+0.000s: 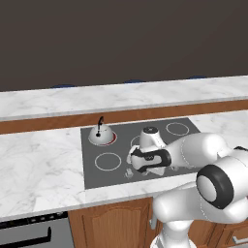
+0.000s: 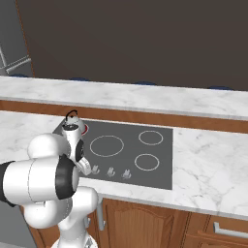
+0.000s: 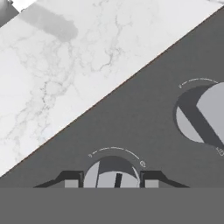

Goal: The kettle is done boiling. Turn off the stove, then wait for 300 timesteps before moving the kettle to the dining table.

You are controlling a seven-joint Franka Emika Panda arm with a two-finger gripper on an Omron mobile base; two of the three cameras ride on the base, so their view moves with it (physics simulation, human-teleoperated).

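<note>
The gripper (image 3: 112,183) stands straight over a stove knob (image 3: 112,174), one dark fingertip on either side of it — the jaws bracket the knob closely, though whether they actually pinch it I cannot tell. The knob's dark pointer mark runs roughly away from the camera, a neighbouring knob (image 3: 202,114) lies off to one side, and the marble counter (image 1: 38,160) begins just past the stove (image 1: 181,143) edge. Farther back, the kettle (image 1: 100,134) sits on a red-glowing rear burner — beyond it the dining table (image 1: 121,97) offers open room.
</note>
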